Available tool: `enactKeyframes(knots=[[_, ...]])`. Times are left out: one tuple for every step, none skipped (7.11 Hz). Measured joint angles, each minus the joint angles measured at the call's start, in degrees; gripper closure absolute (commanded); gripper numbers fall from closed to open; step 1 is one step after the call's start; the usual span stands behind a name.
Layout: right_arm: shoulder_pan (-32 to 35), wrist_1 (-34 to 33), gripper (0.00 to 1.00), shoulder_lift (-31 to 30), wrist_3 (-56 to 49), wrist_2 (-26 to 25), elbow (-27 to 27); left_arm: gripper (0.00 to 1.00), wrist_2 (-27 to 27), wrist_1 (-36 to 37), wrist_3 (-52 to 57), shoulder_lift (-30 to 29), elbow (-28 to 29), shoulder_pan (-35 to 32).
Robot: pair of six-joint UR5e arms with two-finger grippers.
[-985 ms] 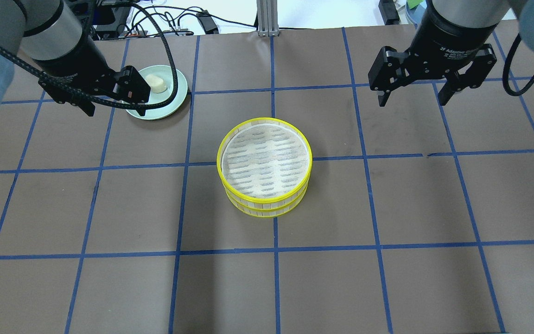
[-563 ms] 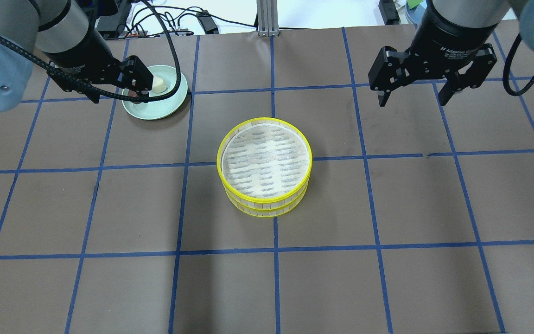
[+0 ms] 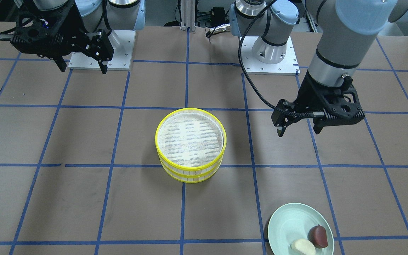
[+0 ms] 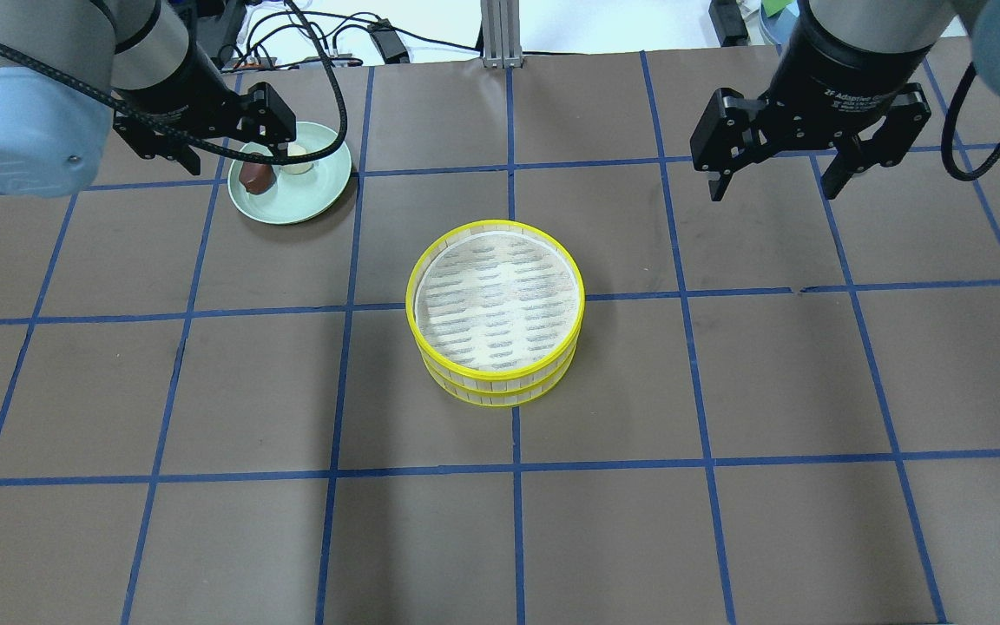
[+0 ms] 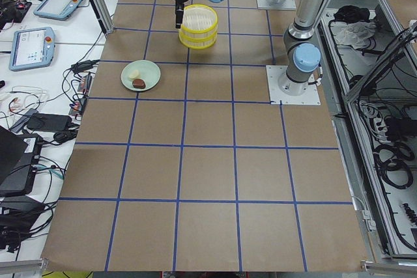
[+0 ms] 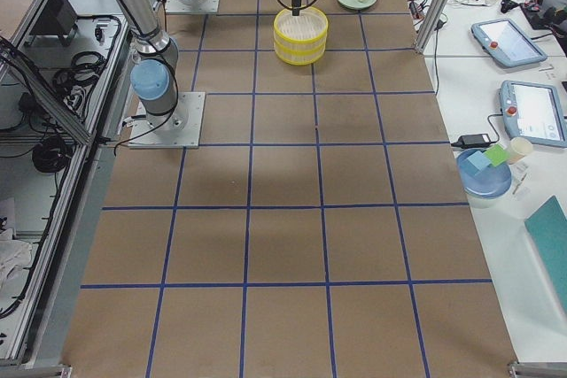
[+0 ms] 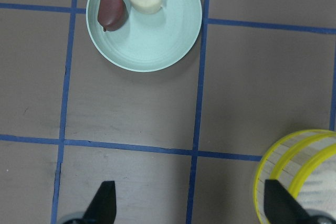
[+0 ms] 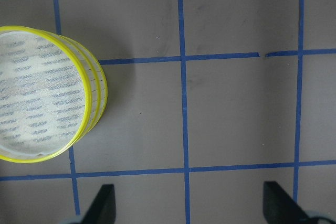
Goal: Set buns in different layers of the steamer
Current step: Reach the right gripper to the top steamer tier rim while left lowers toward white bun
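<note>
Both buns sit just beside each other on the pale green round plate (image 7: pixel 157 51): the dark reddish-brown oblong bun (image 7: pixel 111 10) and the pale cream oblong bun (image 7: pixel 144 1). That's the left arm's side of the brown surface (image 4: pixel 726 538), well apart from the two stacked yellow-rimmed steamer trays (image 4: pixel 500 379). Left tool (image 3: pixel 298 131) hangs wide open with the plate ahead of it. The right tool (image 4: pixel 773 191), also wide, is far off. The dark bun's long axis runs crosswise to the left tool's closing line, so probably no twist needed.
</note>
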Motion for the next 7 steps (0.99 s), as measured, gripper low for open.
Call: enactKeyframes(knots=[[0.0,0.2,0.00,0.0,0.0,-0.1,0.0,0.00,-0.1,4.2,-3.2,-3.1,0.3,0.8],[0.0,0.2,0.00,0.2,0.1,-0.1,0.0,0.00,-0.2,8.5,-4.8,-5.9,0.6,1.5],[0.0,-0.1,0.00,0.4,0.2,-0.1,0.0,0.00,-0.3,11.7,-5.7,-8.2,1.1,2.1],[0.2,-0.5,0.01,1.1,0.4,0.0,0.2,0.00,-0.4,14.6,-6.8,-10.4,1.9,2.5],[0.4,-0.8,0.01,2.4,1.0,0.0,0.7,0.00,-0.4,17.3,-8.7,-12.8,2.5,2.7],[1.0,-1.0,0.01,3.8,1.8,0.3,1.2,0.00,-0.3,20.0,-10.4,-15.3,3.0,2.7],[2.3,-3.3,0.01,6.5,2.6,0.7,2.0,0.00,-0.3,22.5,-11.3,-17.7,3.7,2.9]])
